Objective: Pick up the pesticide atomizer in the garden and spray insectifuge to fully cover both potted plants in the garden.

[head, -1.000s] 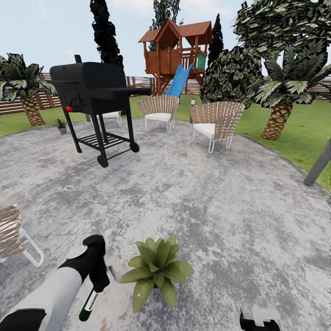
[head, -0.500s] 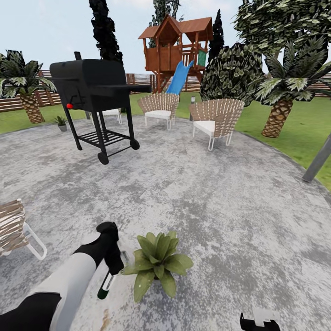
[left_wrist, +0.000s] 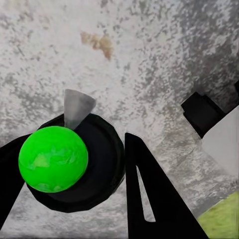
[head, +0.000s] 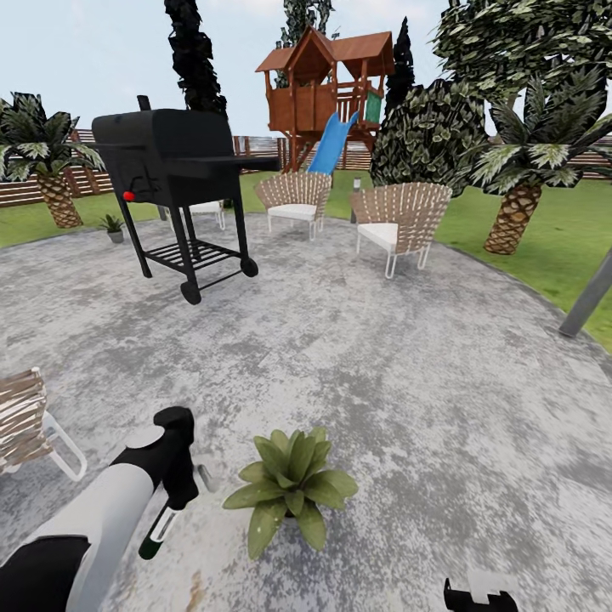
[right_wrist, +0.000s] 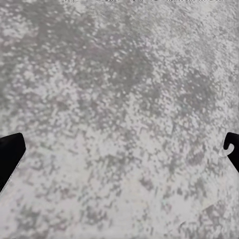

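no text, label, brand, number or sign can be read anywhere.

Mottled grey stone patio (right_wrist: 119,114), seen from above along the right gripper (right_wrist: 119,152). The two dark fingertips (right_wrist: 9,154) sit at opposite edges of the frame (spread wide apart), with bare speckled stone between them and nothing held
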Motion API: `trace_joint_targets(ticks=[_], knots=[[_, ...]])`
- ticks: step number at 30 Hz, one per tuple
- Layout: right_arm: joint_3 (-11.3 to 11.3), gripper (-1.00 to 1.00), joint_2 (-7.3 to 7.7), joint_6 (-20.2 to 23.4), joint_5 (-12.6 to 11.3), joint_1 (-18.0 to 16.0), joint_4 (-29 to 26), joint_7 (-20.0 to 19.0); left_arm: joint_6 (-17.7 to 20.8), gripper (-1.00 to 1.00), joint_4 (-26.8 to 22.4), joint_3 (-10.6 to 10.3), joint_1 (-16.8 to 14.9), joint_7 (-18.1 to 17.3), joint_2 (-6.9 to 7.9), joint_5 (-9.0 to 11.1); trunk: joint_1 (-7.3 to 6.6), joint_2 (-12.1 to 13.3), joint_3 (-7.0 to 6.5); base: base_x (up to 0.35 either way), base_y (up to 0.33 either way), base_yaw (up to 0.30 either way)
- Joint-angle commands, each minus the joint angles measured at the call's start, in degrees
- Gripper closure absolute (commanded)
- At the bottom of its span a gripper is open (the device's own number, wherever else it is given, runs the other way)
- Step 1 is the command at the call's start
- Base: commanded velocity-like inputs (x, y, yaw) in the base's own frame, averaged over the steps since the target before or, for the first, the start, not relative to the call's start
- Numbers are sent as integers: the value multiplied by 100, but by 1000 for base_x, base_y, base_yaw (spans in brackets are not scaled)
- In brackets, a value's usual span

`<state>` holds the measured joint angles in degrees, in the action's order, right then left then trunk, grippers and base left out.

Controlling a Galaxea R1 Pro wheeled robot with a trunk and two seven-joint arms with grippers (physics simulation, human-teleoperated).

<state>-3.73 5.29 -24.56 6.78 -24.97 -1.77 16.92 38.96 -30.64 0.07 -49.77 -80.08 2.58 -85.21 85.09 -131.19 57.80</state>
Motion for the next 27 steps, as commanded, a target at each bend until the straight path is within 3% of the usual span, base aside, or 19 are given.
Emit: trace_joint_targets(ticks=[1,14,21,27], knots=[[-39,-100,-1,-14,57,-5,4,22,65,100,-8,1,-8,-41,-6,-30,0,-2,5,117,106,0],[-40,-100,-10,-14,43,-4,-8,44,73,100,25,0,6,-69,-57,-49,0,-2,29,162,193,-53],[-49,-100,-7,-12,43,-4,-8,40,59,100,49,1,15,-68,-52,-30,0,-2,30,-137,58,-245],[-49,-100,-10,-12,43,-7,-8,40,54,100,57,1,25,-56,-48,-44,0,-2,34,-143,253,-260]])
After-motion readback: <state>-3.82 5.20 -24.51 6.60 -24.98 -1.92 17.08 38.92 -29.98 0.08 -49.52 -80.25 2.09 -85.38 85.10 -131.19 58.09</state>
